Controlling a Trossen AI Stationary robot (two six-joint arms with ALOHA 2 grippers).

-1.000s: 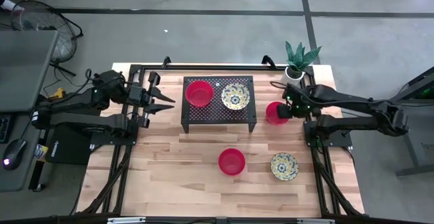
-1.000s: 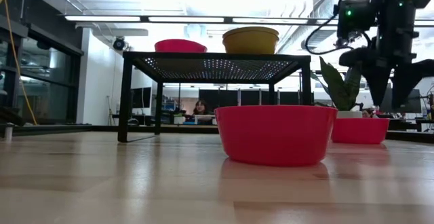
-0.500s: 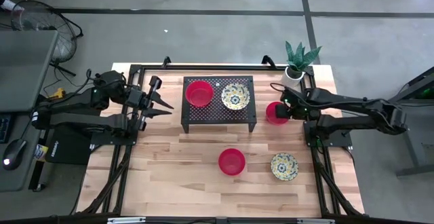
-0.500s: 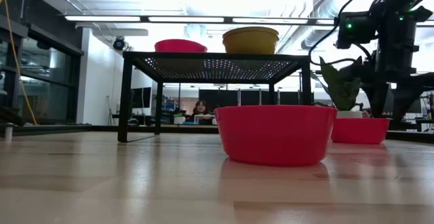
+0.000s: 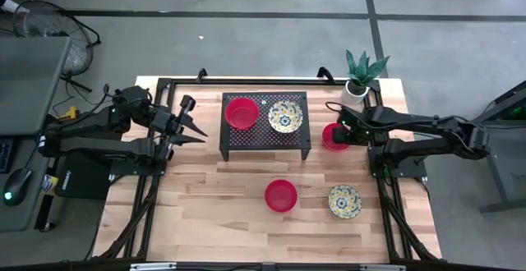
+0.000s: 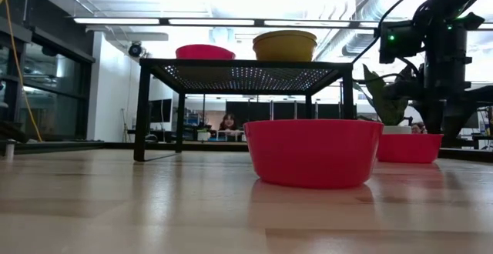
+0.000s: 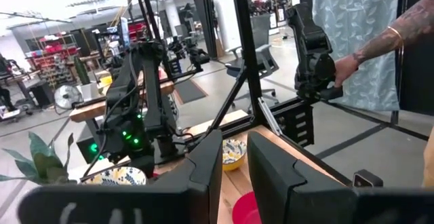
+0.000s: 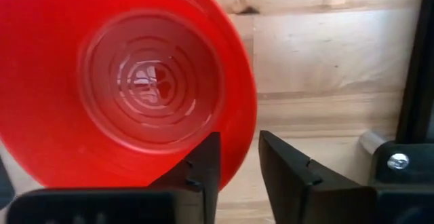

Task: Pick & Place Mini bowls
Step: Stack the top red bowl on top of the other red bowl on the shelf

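Right gripper (image 8: 237, 157): your fingers straddle the rim of the red bowl (image 8: 129, 81), narrow gap, right of the rack (image 5: 265, 125).
Left gripper (image 5: 191, 122): waits left of rack, fingers spread.

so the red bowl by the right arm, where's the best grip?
On the rim wall, from straight above. The red bowl sits upright and open, too wide to span, so one jaw goes inside and one outside. The right gripper is already straddling the rim on the arm's side. Probably fine to close there.
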